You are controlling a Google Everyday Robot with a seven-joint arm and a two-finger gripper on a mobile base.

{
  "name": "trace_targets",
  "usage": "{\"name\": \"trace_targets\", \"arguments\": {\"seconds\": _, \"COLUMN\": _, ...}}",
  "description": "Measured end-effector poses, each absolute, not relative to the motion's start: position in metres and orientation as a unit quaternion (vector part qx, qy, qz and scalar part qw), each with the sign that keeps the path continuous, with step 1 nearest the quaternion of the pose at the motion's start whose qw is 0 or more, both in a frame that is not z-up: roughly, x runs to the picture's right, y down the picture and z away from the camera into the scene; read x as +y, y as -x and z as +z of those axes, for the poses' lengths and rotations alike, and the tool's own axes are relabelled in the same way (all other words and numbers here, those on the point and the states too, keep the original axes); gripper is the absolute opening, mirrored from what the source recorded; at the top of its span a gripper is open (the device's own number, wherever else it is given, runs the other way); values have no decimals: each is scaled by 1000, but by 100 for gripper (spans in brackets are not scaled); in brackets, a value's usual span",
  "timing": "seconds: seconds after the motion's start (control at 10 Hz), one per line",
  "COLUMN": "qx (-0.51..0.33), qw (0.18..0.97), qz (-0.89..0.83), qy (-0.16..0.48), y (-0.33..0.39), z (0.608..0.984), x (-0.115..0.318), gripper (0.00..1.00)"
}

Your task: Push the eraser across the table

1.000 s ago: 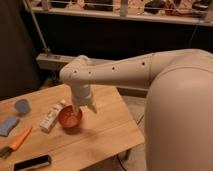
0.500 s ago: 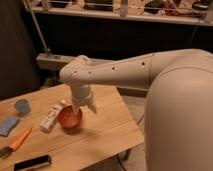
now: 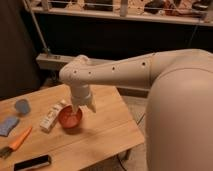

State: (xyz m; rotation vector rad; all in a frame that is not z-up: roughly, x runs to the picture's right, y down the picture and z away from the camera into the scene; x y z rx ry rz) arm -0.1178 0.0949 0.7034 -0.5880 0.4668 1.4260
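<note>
Gripper (image 3: 83, 107): held just above the red bowl (image 3: 70, 121); it is partly open.
Change: none is seen against the earlier views; the push is judged not yet begun.
Eraser (image 3: 32, 163): laid at the near tabletop (image 3: 107, 131) edge, well apart from the gripper.
Arm (image 3: 115, 71): stretched out level, wrist bent downward.

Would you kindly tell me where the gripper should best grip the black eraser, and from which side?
Probably across its two long edges at mid-length, coming straight down from above: the eraser lies flat near the front edge of the table, long and narrow. The gripper hangs over the orange bowl.
</note>
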Motion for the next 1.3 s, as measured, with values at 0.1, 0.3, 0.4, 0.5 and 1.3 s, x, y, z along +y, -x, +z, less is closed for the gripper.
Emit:
{"name": "trace_targets", "arguments": {"seconds": 0.1, "qx": 205, "qw": 698, "qz": 633, "qy": 265, "y": 124, "z": 704, "x": 95, "gripper": 65}}
{"name": "trace_targets", "arguments": {"seconds": 0.3, "qx": 190, "qw": 718, "qz": 612, "qy": 271, "y": 152, "z": 705, "x": 93, "gripper": 65}}
{"name": "trace_targets", "arguments": {"seconds": 0.4, "qx": 187, "qw": 727, "qz": 601, "qy": 274, "y": 165, "z": 706, "x": 93, "gripper": 65}}
{"name": "trace_targets", "arguments": {"seconds": 0.5, "qx": 183, "qw": 737, "qz": 589, "qy": 277, "y": 178, "z": 707, "x": 94, "gripper": 65}}
{"name": "trace_targets", "arguments": {"seconds": 1.3, "qx": 151, "qw": 822, "qz": 457, "qy": 303, "y": 308, "z": 722, "x": 116, "gripper": 65}}
